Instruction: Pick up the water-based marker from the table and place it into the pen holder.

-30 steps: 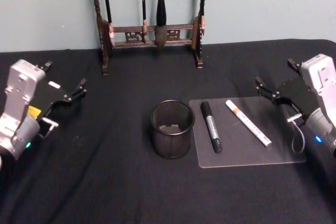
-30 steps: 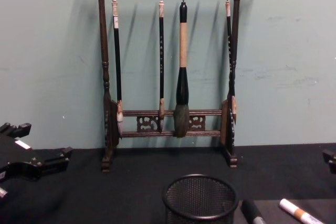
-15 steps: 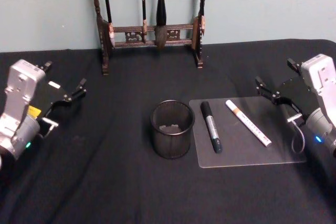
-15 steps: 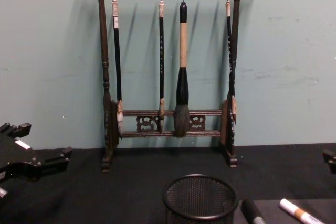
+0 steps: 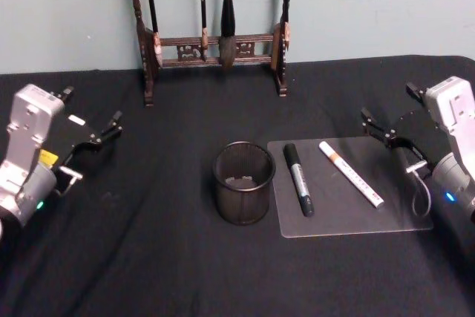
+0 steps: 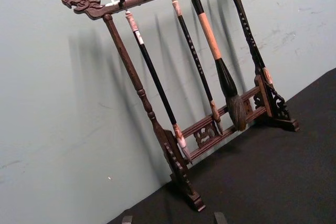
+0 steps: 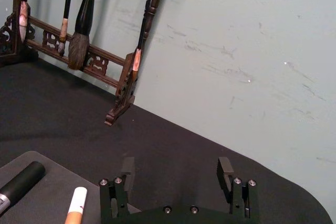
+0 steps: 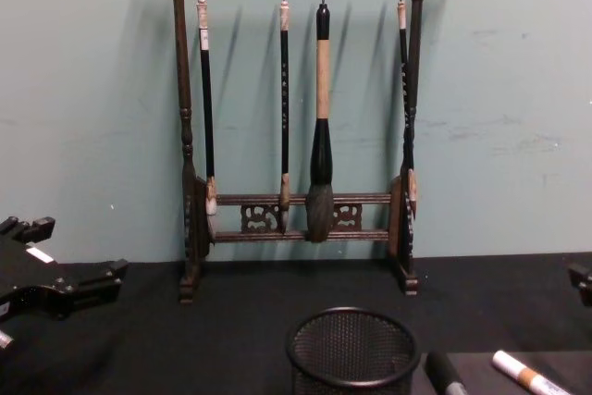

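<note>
Marker pick-up is not yet begun: black marker [image 5: 298, 180] and white marker [image 5: 351, 174], either possibly the water-based one, lie untouched on the clear mat [image 5: 341, 213] near the right gripper's [image 5: 387, 102] wide-spread, empty fingers, with the pen holder [image 5: 241, 206] beyond them and the left gripper [image 5: 93, 105] parked far off, equally wide.

Round black wire-mesh pen holder with a solid rim [image 5: 241, 202]: stood upright on the black cloth [image 5: 148, 257], mouth open upward, just left of a clear plastic sheet [image 5: 349, 217]. Flat on the sheet, apart and at an angle to each other, lay a black marker with a grey label [image 5: 298, 179], nearest the holder, and a white marker with an orange band [image 5: 351, 174]. Which one was water-based: could not tell.
</note>
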Tool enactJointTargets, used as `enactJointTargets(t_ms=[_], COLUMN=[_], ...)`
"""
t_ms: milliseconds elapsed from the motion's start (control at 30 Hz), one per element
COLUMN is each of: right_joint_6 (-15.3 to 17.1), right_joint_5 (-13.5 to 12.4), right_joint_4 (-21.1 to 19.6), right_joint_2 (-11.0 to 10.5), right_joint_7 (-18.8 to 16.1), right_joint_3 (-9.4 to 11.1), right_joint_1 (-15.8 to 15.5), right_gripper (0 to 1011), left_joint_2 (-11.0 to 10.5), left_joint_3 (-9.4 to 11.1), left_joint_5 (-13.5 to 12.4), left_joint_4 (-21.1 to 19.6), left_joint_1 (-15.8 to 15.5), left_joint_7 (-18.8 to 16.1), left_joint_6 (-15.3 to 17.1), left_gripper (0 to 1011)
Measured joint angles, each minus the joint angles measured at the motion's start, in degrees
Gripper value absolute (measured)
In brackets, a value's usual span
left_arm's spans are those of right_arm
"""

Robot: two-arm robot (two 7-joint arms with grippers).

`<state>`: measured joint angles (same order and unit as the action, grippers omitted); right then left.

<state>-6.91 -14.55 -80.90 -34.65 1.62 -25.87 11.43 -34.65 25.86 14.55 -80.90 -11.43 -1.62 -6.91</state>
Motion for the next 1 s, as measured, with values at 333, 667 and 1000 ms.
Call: enactJointTargets(t_ms=[333,667,1000], right_joint_6=[0.0,0.0,3.9], right_joint_5=[0.0,0.0,-3.36], right_joint_4=[0.0,0.0,-2.07], right_joint_2=[0.0,0.0,-0.09], right_joint_7=[0.0,0.0,-4.77], right_joint_3=[0.0,0.0,2.0], right_joint_1=[0.0,0.0,-0.64], right_gripper=[1002,1002,1002], left_joint_2=[0.0,0.0,0.0], left_joint_3=[0.0,0.0,0.0], left_joint_5=[0.0,0.0,0.0], left_joint_4=[0.0,0.0,0.0], left_joint_1=[0.0,0.0,0.0], left_joint_7=[0.0,0.0,0.0], left_joint_6=[0.0,0.0,0.0], left_gripper=[1001,1001,1001])
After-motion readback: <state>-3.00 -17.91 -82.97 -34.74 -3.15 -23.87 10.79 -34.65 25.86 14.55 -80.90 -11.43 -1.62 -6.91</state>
